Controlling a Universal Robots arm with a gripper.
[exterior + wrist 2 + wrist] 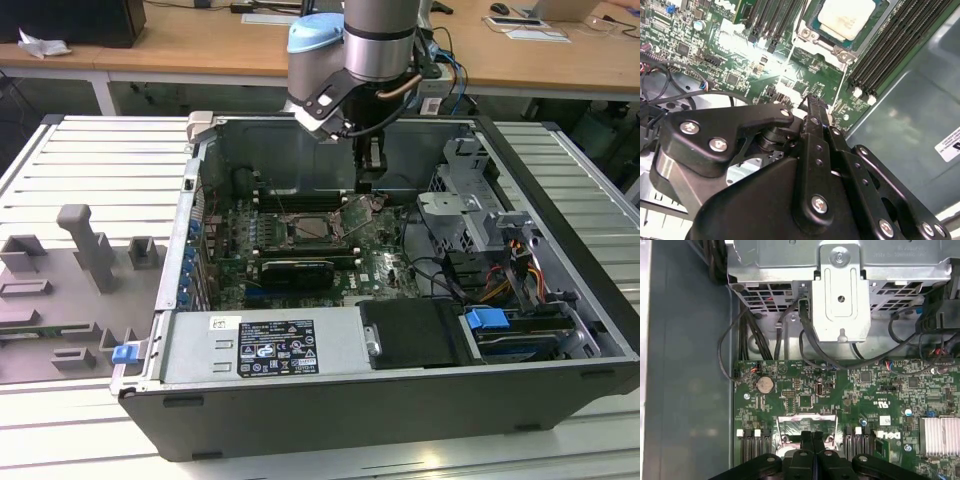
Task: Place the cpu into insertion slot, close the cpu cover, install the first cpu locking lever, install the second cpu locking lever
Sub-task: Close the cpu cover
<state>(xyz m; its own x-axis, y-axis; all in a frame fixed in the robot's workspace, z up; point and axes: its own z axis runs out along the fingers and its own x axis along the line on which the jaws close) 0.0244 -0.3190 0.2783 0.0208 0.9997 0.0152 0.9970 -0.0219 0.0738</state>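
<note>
The cpu [847, 17], a pale silvery square, lies flat in the socket on the green motherboard, and it is also seen at the board's middle in the exterior view [315, 228]. The cpu cover [802, 418], a thin silver frame with a window, stands tilted up from the socket, and its thin side bars [788, 70] rise toward the fingertips. My gripper [812, 436] is shut with its two black fingers pressed together and nothing between them. Its tips [815, 107] sit at the cover's raised free edge. The gripper [368, 178] hangs inside the case on the socket's side toward the exterior view's right.
A metal drive cage [840, 290] with black cables stands close beyond the socket. Memory slots [890, 55] flank the socket. A black card [297, 270] and the power supply [270, 345] lie nearer the case front. The grey case wall [685, 365] borders the board.
</note>
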